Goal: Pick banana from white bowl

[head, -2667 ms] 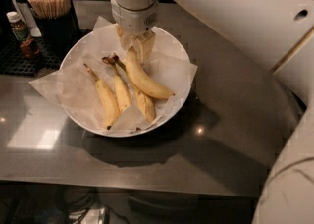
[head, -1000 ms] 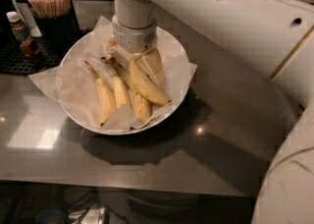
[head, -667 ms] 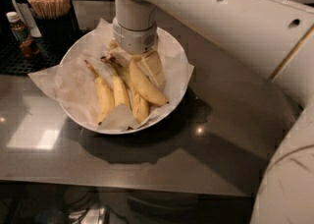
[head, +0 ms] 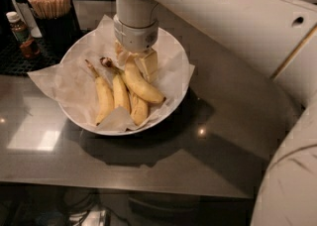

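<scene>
— How many bananas are there?
— Four, all in one white bowl [head: 166,112] lined with crinkled paper [head: 54,79], on the dark table [head: 213,136]. The banana [head: 143,87] lies on top, rightmost, beside the three other bananas [head: 113,96].
— And the tool [head: 134,60]?
— Low in the bowl, over this banana's upper end. It is partly open, and closing.
— Any writing?
— One small bottle [head: 21,34] beside a cup of wooden sticks [head: 49,2]; its label is too small to read.

Blk holder [head: 59,31] w/ wooden sticks [head: 49,1]. Brown bottle [head: 21,34], white cap, just L of holder, on blk grid mat [head: 12,64]. Dark counter [head: 223,136] front & R of holder. Gripper [head: 141,61] lower-R of holder.
</scene>
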